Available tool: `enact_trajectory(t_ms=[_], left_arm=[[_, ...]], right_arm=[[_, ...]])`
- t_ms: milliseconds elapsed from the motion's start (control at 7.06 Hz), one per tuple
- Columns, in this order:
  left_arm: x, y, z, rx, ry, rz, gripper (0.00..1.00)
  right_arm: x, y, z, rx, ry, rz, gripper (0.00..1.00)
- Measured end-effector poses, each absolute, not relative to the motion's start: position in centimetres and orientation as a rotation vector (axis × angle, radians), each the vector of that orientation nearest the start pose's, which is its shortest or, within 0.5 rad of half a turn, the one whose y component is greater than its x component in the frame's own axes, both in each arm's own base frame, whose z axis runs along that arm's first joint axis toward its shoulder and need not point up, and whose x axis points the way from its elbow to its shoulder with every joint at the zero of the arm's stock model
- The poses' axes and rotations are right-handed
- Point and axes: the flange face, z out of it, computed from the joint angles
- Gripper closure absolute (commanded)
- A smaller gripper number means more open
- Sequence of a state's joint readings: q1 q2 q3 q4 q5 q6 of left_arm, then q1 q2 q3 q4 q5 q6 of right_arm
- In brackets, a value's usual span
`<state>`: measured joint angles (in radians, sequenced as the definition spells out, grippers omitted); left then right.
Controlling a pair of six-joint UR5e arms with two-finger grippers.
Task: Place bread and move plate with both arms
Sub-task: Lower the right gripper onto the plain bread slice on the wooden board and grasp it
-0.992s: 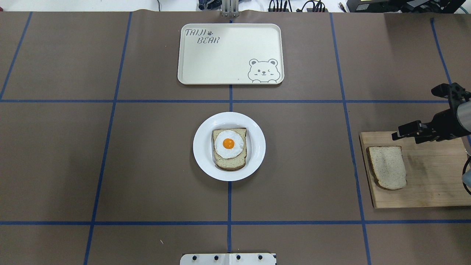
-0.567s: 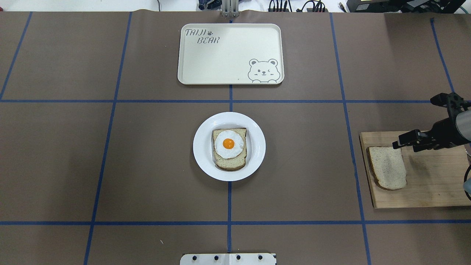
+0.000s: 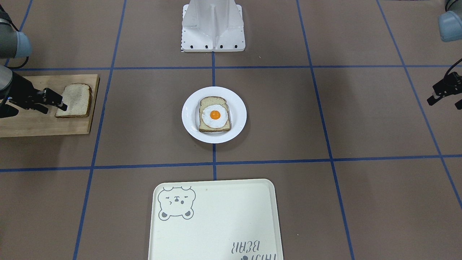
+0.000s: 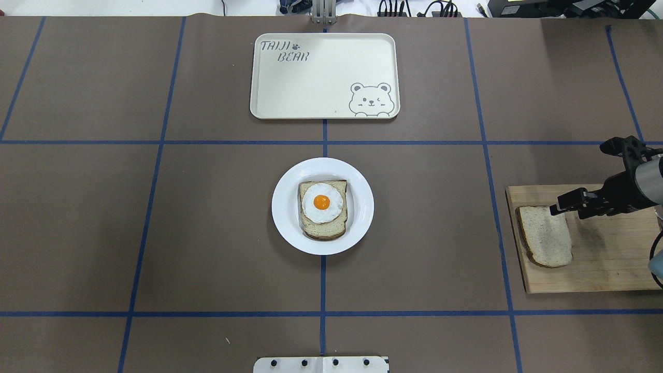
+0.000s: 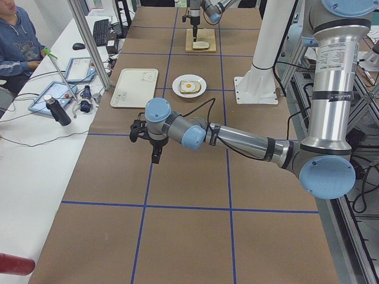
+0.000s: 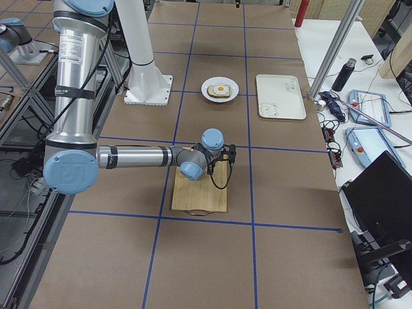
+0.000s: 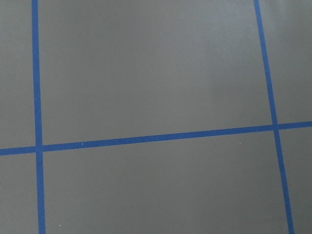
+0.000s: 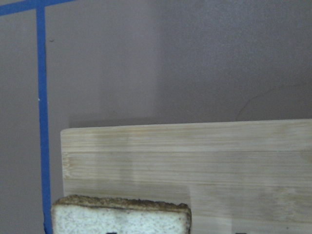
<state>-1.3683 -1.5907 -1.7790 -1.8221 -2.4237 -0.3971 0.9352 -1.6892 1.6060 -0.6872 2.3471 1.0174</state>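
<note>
Over the last second my right tool (image 4: 559, 205) came down and a little nearer, from above the far strip of the board (image 4: 611, 259) to the far right corner of the bread (image 4: 545, 235). Its fingers stood wide. The wrist view caught only two dark tips at its bottom edge, well apart, with the bread's right edge between them. It held nothing.

I judged this to be the approach to the first grasp, with the placing and the plate move both yet to do. The bread lay flat on the board at the right of the table (image 4: 207, 233), well apart from the plate (image 4: 362, 207) at the centre. Nothing else had shifted.

The left tool (image 3: 438, 94) hung off to the left over brown cover and blue tape lines. It stood wide open.

The bread was pale and speckled, with an open crumb, a thin brown crust and one rounded end. It looked soft enough to crush under a hard pinch. The board was light wood, flat and rectangular, with visible grain. The plate was round, glossy and white with a wide rim, and carried a second slice under a fried egg (image 4: 321, 202). The tray (image 4: 321, 77), cream and matte with rounded corners and a bear drawing, sat far centre.
</note>
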Motion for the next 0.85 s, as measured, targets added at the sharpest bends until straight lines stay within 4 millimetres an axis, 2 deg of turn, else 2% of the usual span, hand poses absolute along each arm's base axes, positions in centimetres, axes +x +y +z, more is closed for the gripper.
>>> enact_trajectory(t_ms=[283, 425, 850], left_arm=[[4.53, -51.03, 51.12, 0.181, 0.930, 0.024, 0.02], [4.55, -51.03, 51.15, 0.180, 0.929, 0.024, 0.02], [4.52, -51.01, 51.23, 0.178, 0.929, 0.022, 0.02]], right_arm=[[-22.57, -40.71, 59.62, -0.031, -1.049, 0.031, 0.29], [-22.70, -40.63, 59.65, -0.033, -1.049, 0.028, 0.41], [-22.78, -40.46, 59.77, -0.037, -1.047, 0.026, 0.91]])
